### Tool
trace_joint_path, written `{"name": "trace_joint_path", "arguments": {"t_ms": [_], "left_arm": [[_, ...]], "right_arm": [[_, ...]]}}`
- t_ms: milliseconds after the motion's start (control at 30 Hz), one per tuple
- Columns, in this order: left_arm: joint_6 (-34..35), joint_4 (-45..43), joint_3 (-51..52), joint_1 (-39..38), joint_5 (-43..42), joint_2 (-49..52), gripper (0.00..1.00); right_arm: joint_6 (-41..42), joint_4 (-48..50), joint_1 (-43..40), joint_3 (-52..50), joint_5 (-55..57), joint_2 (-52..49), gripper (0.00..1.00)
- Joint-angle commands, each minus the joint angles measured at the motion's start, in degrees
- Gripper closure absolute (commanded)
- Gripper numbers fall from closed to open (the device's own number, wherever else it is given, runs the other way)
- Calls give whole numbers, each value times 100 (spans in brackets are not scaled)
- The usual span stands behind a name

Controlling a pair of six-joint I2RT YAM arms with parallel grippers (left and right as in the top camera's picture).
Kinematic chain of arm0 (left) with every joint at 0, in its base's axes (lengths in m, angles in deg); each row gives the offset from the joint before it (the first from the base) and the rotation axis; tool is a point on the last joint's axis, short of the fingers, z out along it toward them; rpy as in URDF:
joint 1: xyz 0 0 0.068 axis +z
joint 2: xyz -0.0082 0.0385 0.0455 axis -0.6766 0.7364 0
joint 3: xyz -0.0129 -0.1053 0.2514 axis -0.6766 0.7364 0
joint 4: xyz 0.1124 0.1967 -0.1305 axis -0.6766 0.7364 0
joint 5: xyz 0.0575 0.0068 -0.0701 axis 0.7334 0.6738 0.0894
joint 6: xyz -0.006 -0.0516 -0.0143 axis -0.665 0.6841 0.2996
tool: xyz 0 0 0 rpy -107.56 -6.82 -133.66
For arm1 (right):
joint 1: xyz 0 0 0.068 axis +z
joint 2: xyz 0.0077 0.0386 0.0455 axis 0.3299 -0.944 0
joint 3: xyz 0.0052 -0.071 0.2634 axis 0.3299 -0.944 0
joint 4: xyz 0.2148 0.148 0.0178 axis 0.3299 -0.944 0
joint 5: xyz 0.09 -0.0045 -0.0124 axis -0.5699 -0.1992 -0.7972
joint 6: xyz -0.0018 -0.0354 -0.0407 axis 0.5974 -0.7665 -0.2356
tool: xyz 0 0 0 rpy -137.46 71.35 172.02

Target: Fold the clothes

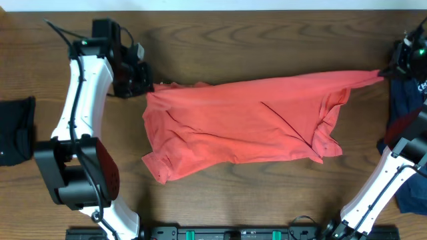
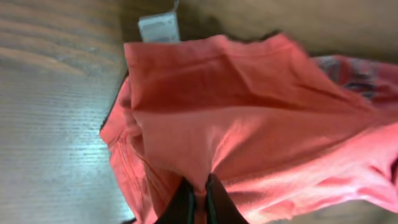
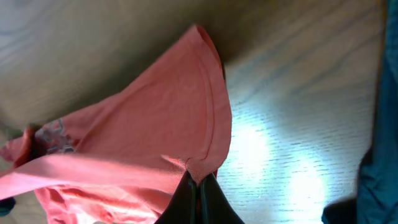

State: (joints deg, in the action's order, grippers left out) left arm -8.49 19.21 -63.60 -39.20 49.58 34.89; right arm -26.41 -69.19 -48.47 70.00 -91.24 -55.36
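Coral-red T-shirt (image 1: 247, 120) lies mid-desk, long axis running left to right, one arm at each end. The lettering faces down or is folded under; only a trace of it shows in the wrist views.

Left pincer (image 2: 199, 202): closed tight on a fold of red cloth at the shirt's far-left corner. White neck label (image 2: 158, 28) shows beyond it, at the fabric's edge.

Right pincer (image 3: 198, 193): pinched shut on a hemmed edge at the far-right corner. From overhead that corner is drawn out into a taut point toward the right arm, lifted off the desk (image 1: 233, 40).

Both grips sit on the far edge, away from the arm bases. The near edge lies slack and rumpled on the wood, creased most at the right.

Navy shirt (image 1: 407, 100) is bunched beside the right arm. Small black garment (image 1: 17, 130) is at the left edge. The black one is well clear of the red one; the navy one is close to its right corner.

Judgement: each arm is already on its own end, so neither needs to reach. The next move turns on the held far edge against the loose near edge, folding across the short axis. The slack on the right may bunch.
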Motion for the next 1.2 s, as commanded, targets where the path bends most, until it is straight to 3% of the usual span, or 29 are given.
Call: {"name": "trace_joint_path", "arguments": {"t_ms": [0,467,733,967,1167], "left_arm": [[24,-306,487,57,155,-76,94],[422,-1611,686,59,590,-63,94],[763,-2575,686,74,584,-68,94],[1027,-3401,682,74,544,-87,94],[1029,-4070,673,103,568,-87,94]], "right_arm": [[2,125,85,-431,81,214,99],[7,1029,918,-1727,87,214,99],[72,2065,863,-1648,-573,216,99],[844,3357,741,-1193,-1292,216,99],[992,3759,754,-813,-1506,216,99]]}}
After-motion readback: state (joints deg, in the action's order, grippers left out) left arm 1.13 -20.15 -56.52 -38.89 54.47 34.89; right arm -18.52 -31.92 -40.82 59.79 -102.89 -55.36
